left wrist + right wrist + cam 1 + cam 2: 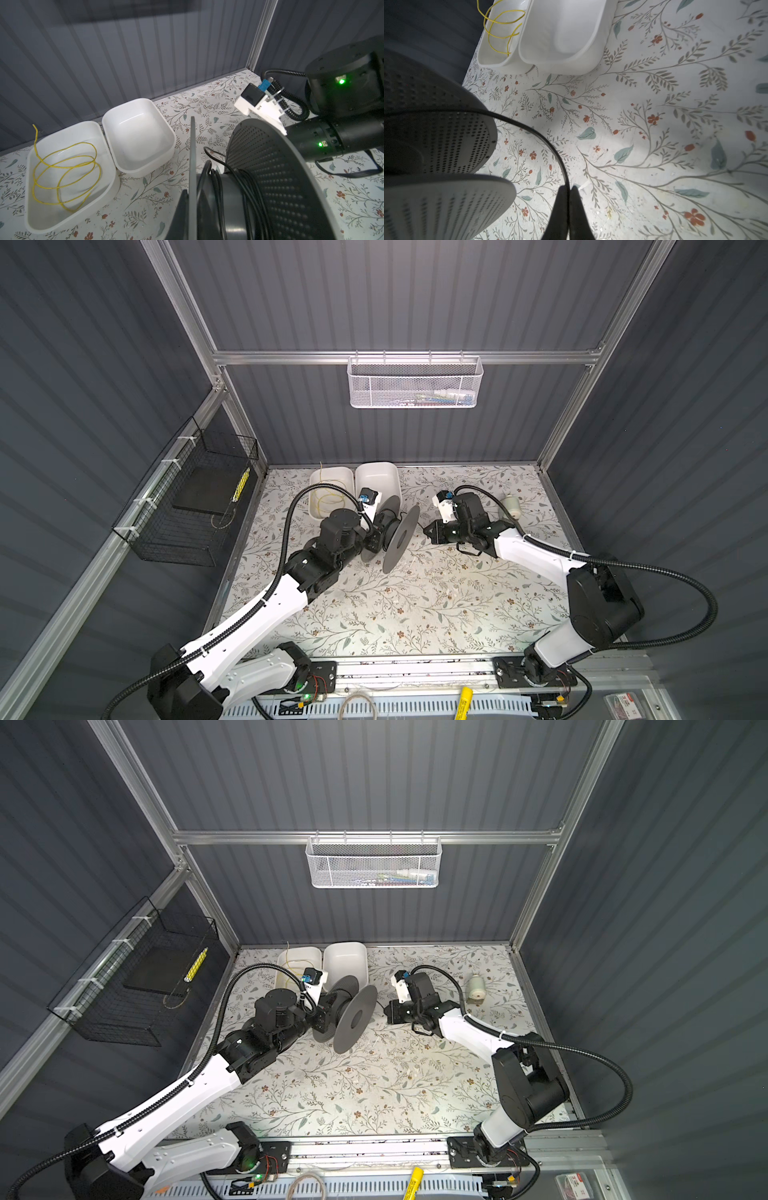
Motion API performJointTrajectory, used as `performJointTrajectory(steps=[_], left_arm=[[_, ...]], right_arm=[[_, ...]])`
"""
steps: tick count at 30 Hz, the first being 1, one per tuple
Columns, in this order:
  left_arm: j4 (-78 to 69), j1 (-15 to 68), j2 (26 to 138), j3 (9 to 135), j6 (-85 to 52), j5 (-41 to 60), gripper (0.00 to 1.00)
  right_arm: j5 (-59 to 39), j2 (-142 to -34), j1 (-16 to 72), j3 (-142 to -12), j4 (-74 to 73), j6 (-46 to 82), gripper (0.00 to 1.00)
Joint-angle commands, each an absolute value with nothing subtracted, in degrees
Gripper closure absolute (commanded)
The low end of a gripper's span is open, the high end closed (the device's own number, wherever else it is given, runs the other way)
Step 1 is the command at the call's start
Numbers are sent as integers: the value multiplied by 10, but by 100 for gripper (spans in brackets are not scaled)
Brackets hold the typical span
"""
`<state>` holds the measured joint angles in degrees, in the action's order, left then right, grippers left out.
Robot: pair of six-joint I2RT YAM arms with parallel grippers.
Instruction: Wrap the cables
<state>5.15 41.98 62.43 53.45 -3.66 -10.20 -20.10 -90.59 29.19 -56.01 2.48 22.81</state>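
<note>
1. In both top views a grey plastic spool (395, 551), two thin round flanges on a dark hub, is held tilted in the air above the floral-printed worktop (415, 614). The left arm (291, 593) meets it from one side, and the right arm (523, 551) ends just beside the opposite flange. Two glossy white tubs with rounded corners sit behind the spool, the nearer tub (380, 477) close to it and the farther tub (330, 479) alongside. Toward the arm bases from the spool lies a broad stretch of bare worktop
2. Left wrist view: the flanges are pierced with fine holes. The thin black cable (246, 187) lies in loose, uneven turns round the smooth hub. The left jaws are narrow, clamped on the spool's flange, which is seen edge-on
3. Right wrist view: the right jaws are pressed together on the cable, which arcs free from the spool's rim to the matte black fingertips (560, 207), over open worktop
</note>
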Motion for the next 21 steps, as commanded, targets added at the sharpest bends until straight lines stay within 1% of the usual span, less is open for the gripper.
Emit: performJointTrajectory(steps=[1, 6, 11, 13, 16, 19, 21], left_arm=[[-16, 424, 627, 569, -53, -91, 100], [-23, 424, 635, 576, -53, -88, 100], [-16, 423, 642, 583, -51, -83, 100], [-14, 424, 641, 584, -49, -83, 100], [-8, 424, 640, 586, -44, -84, 100], [-3, 424, 641, 587, -41, -84, 100], [2, 424, 643, 588, -38, -83, 100]], right_arm=[[-244, -911, 294, -547, -17, 243, 92], [-261, -916, 294, -539, -33, 253, 87], [-255, -918, 293, -533, -36, 254, 85], [-255, -919, 293, -531, -36, 251, 80], [-249, -918, 293, -528, -33, 249, 78], [-245, -918, 292, -526, -30, 250, 74], [-240, -914, 291, -522, -27, 250, 74]])
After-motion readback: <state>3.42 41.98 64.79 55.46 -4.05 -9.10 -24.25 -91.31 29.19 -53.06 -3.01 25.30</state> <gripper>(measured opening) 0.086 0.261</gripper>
